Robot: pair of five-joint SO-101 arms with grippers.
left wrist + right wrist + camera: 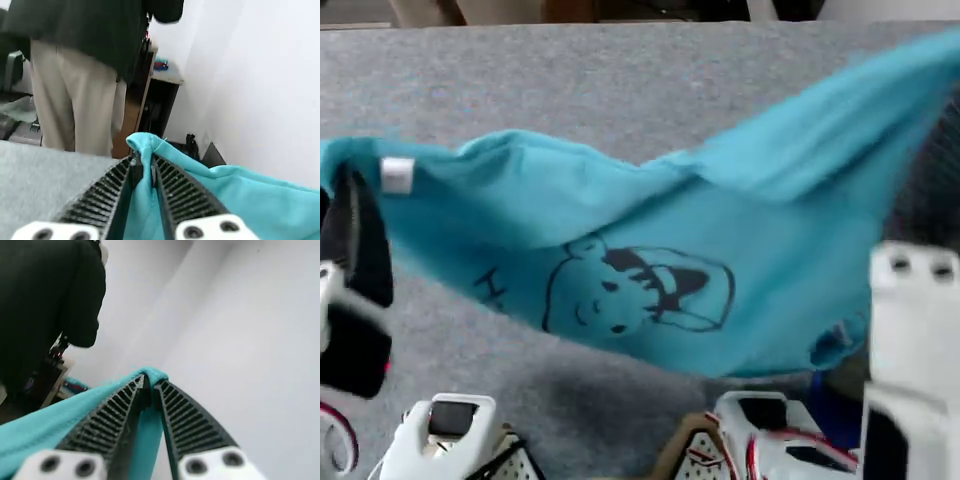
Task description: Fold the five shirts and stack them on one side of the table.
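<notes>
The turquoise shirt [650,250], printed with a black cartoon face [635,290], hangs stretched out in the air above the grey table [620,80]. A small white tag [397,175] shows near one end. The left gripper [143,165] is clamped on a pinched fold of the shirt's edge. The right gripper [149,390] is likewise closed on the cloth at the opposite end.

On turquoise cotton shirt [650,230]: black cartoon-face print [638,290] across the front; dark lettering [492,288] beside it, partly hidden, not legible. Small white neck tag [397,174] at collar: nothing readable on it.
</notes>
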